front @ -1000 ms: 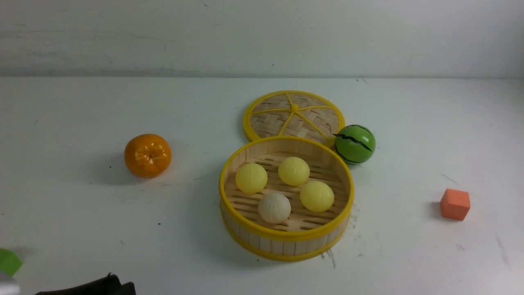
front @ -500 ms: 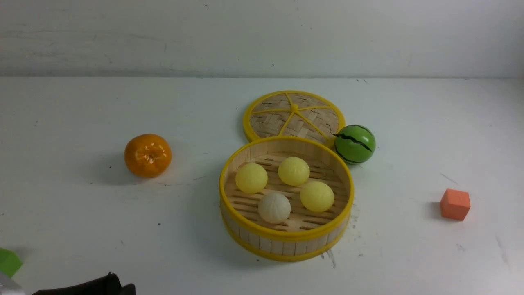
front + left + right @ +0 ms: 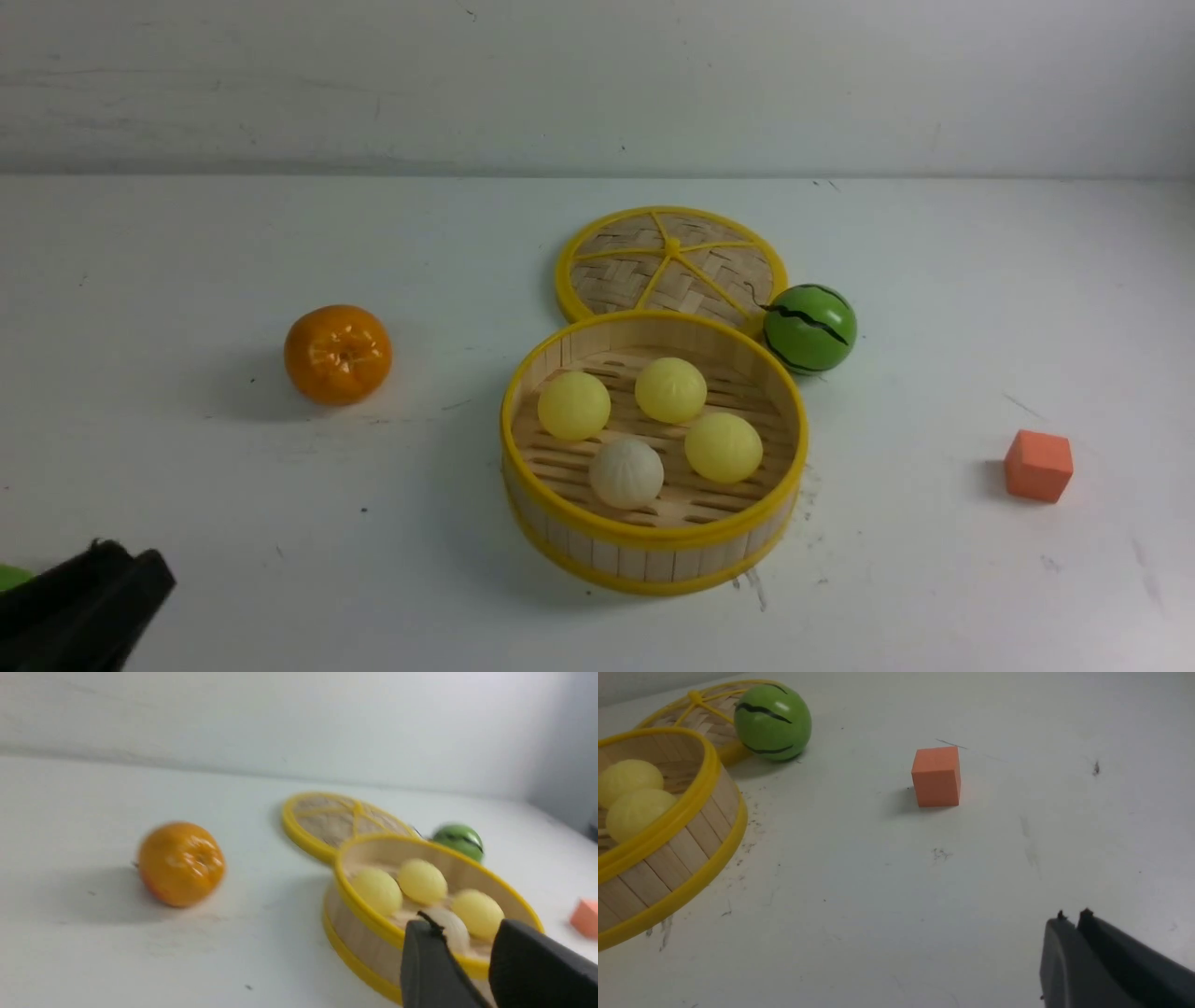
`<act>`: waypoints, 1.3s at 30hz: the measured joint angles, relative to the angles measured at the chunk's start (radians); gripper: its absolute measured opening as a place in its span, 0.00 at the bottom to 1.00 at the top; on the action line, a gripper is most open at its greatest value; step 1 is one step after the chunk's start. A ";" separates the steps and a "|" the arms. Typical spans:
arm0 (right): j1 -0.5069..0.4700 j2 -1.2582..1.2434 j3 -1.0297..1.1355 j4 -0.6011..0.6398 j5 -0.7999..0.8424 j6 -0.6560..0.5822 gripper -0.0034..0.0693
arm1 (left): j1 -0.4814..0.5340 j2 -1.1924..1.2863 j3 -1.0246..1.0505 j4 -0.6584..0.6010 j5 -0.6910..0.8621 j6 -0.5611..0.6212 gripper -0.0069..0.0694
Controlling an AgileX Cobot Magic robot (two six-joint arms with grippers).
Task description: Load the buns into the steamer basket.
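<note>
All four buns (image 3: 644, 431) inside steamer basket (image 3: 653, 553) on counter (image 3: 187, 485); left gripper (image 3: 467, 947) parted, empty, away from basket; right gripper (image 3: 1071, 917) pinched together, empty

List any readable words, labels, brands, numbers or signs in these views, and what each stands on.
None: no text, label, brand or number shows in any view.
The watermelon ball bears only black stripes, no letters.
The steamer basket, its lid, the buns, the orange and the orange cube are unmarked.
Dark specks on the table are scuffs, not writing.
</note>
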 joint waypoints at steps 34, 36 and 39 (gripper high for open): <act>0.000 0.000 0.000 0.000 -0.001 -0.002 0.14 | 0.283 -0.283 0.110 0.161 0.510 -0.273 0.07; 0.000 0.000 0.000 0.000 -0.001 -0.002 0.14 | 0.283 -0.283 0.110 0.161 0.510 -0.273 0.07; 0.000 0.000 0.000 0.000 -0.001 -0.002 0.15 | 0.283 -0.283 0.110 0.161 0.510 -0.273 0.07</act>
